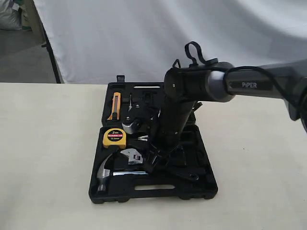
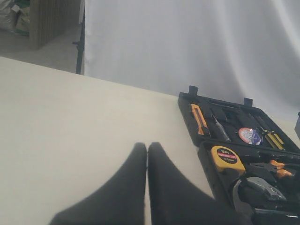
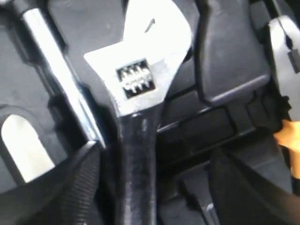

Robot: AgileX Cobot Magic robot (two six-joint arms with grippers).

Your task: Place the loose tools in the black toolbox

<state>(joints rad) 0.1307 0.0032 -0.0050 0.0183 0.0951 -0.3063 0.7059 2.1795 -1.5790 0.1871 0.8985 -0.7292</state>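
The black toolbox lies open on the table. In its near half rest the claw hammer and the adjustable wrench; the small tape roll sits further back. My right gripper reaches down into the case. Up close, its fingers stand apart on either side of the wrench's black handle, a gap showing on one side, so my right gripper is open. The hammer's steel shaft runs beside the wrench. My left gripper hovers shut and empty over bare table, left of the toolbox.
A yellow tape measure and an orange utility knife sit in the case, with orange-handled pliers nearby. A white backdrop hangs behind the table. Bare tabletop surrounds the case.
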